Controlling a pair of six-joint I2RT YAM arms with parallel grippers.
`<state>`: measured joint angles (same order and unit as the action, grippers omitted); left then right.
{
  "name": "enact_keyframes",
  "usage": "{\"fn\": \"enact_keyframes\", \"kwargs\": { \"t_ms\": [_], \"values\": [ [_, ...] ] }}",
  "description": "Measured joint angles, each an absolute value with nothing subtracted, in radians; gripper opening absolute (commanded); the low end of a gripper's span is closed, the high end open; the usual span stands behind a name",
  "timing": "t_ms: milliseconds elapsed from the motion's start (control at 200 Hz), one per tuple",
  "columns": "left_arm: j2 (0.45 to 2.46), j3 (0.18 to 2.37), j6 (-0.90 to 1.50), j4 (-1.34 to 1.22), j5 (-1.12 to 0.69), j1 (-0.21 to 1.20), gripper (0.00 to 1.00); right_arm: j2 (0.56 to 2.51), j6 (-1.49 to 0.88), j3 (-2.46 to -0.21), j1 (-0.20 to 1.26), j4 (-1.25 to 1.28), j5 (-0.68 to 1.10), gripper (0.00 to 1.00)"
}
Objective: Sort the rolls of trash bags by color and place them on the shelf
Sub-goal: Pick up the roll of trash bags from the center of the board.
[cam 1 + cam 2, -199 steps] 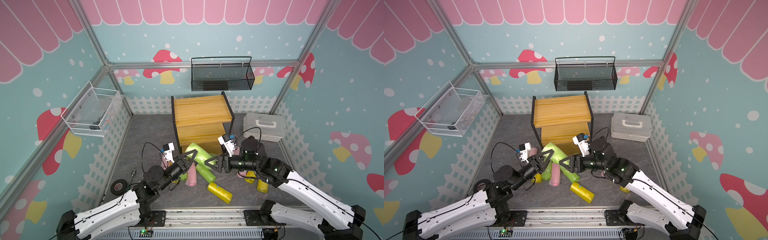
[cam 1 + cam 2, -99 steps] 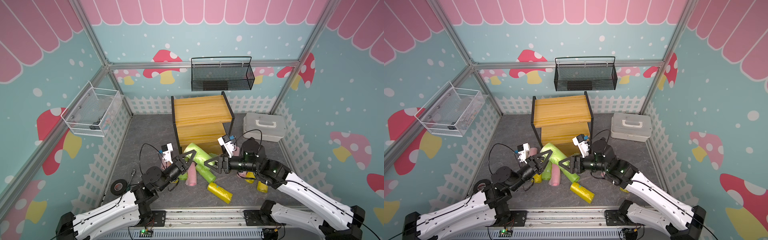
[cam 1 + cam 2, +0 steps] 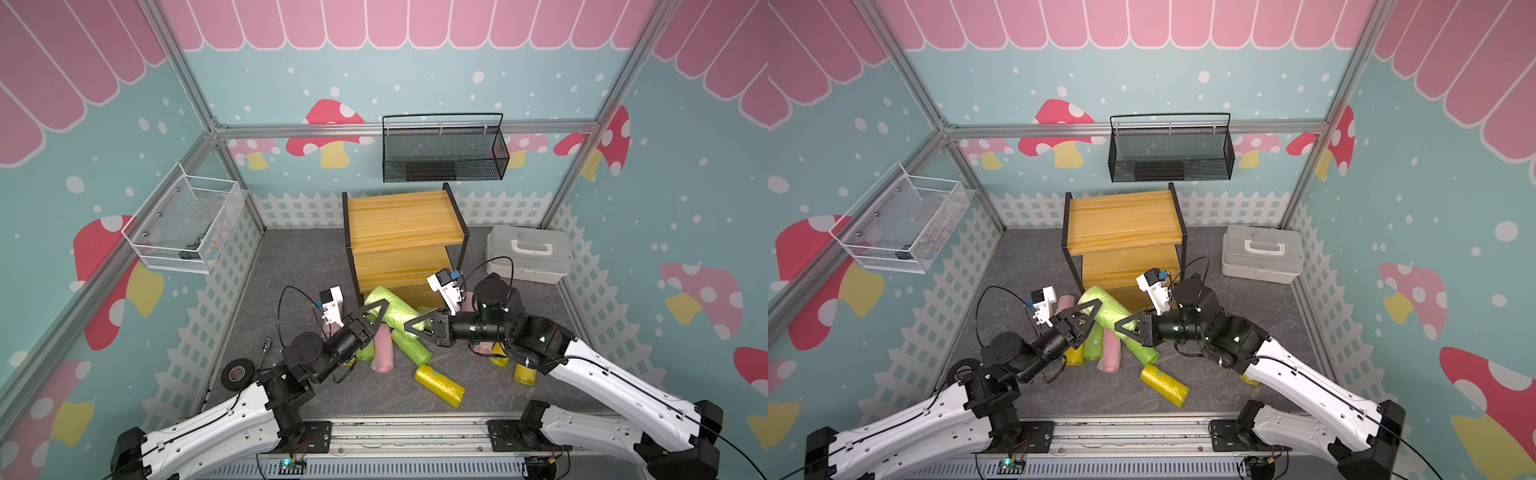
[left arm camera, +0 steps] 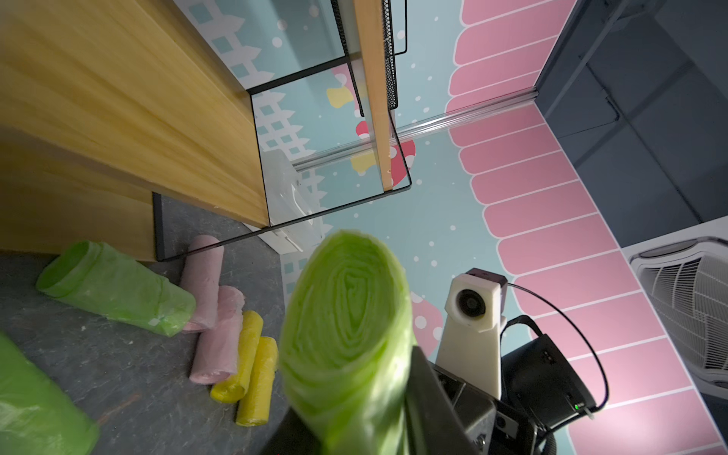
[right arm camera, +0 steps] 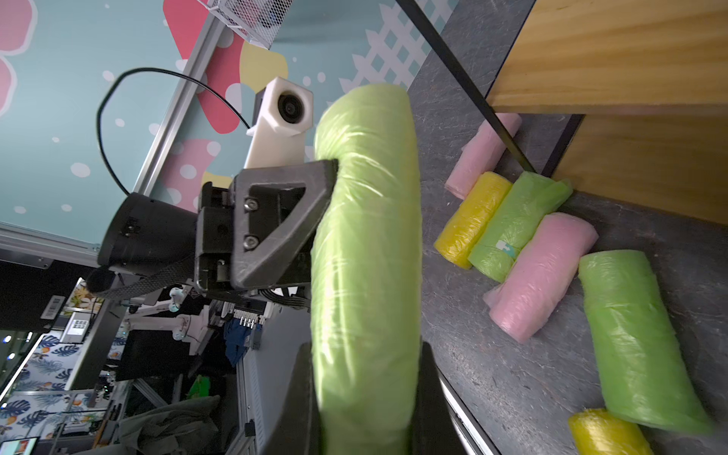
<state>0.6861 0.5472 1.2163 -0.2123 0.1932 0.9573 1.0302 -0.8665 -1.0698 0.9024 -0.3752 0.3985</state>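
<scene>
Lime roll point(image 5: 366, 236): crinkly, glossy plastic cylinder, raised off floor point(image 5: 512, 374); clamped in right gripper point(image 5: 366, 354); left gripper point(image 3: 380, 316) touching, grip undeterminable.

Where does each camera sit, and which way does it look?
Both top views: high at the front, looking down at shelf, rolls, left arm, right arm; left gripper and right gripper meet on a green roll.
Left wrist: on the left arm, facing the shelf past the green roll's end; right gripper and right wrist camera show.
Right wrist: on the right arm, looking along its fingers shut on the green roll; left gripper and left wrist camera show.
Shared: both wrist views show the green roll.
</scene>
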Motion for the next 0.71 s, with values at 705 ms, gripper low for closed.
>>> {"fn": "enact_keyframes", "kwargs": {
  "t_ms": [705],
  "values": [
    [0.504,1.048,0.814,0.692,0.536,0.960,0.95,1.637,-0.867,-1.893,0.907,-0.497,-0.096,0.00]
  ]
}}
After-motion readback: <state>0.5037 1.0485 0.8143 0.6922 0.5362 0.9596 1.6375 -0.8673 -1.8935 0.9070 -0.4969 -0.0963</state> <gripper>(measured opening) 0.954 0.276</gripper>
